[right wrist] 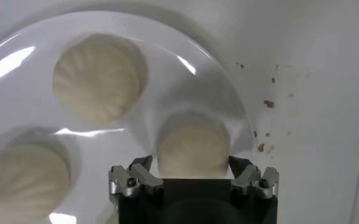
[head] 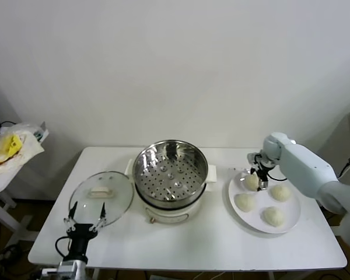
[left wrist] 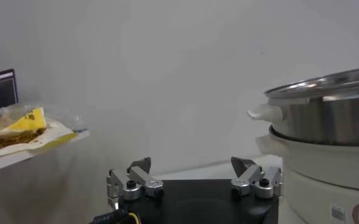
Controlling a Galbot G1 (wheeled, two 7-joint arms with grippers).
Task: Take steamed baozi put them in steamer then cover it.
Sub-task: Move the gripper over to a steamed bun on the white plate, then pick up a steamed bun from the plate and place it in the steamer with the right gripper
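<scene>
On white plate (head: 252,219): right hand (right wrist: 192,165) straddling smooth domed baozi (right wrist: 192,148).

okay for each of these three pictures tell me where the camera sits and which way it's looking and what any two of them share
Head view: sits high on the robot, looks forward and down at the table; both arms show, left pincer near the lid, right pincer over the plate.
Left wrist view: sits behind the left pincer, low, looking level past the steamer to the wall.
Right wrist view: sits behind the right pincer, looking down at a baozi between its open fingers.
Shared: head and left wrist both show the steamer; head and right wrist both show the baozi.
</scene>
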